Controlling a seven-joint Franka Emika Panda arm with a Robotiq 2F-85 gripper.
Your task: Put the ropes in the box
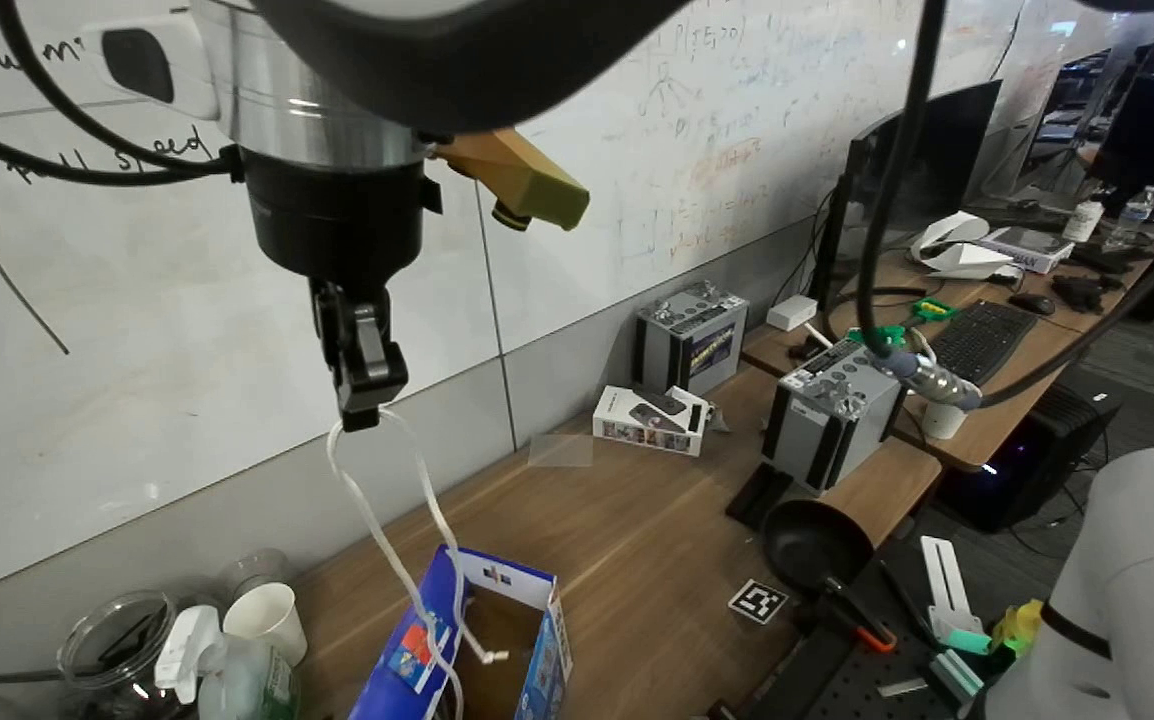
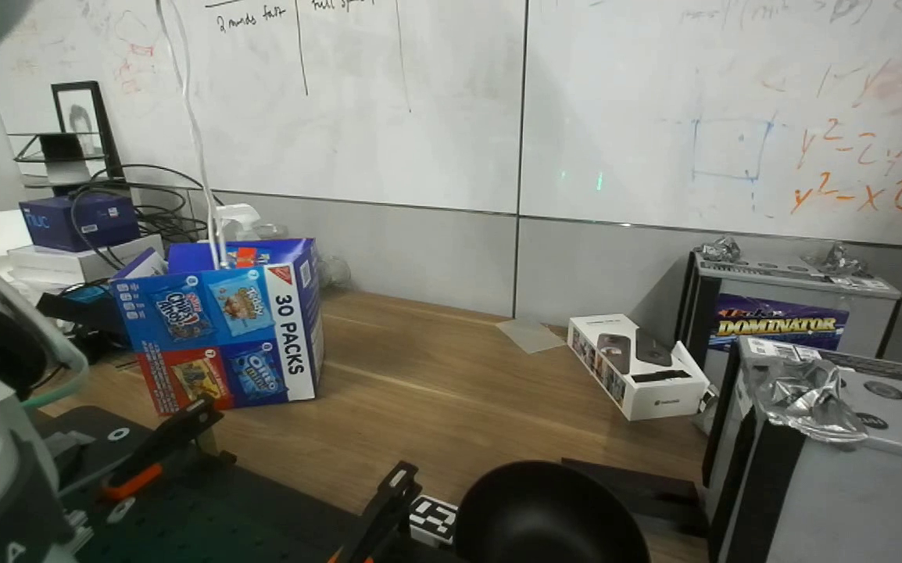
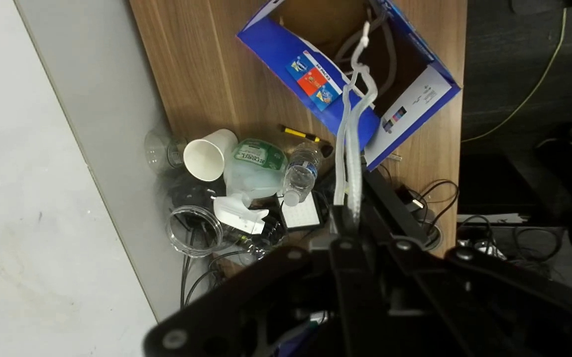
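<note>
White rope (image 3: 353,153) is hung from claw (image 1: 361,412), w/ free end at mouth of box (image 2: 209,336), left.
Claw closed snug on two strands, prob. so slack gets fed in 1st.

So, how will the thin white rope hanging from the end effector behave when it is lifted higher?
The thin white rope is probably floppy, since it droops in bent strands from the end effector. Its thinness suggests little weight. It may brush the open blue cardboard box, because it hangs at the opening.
</note>
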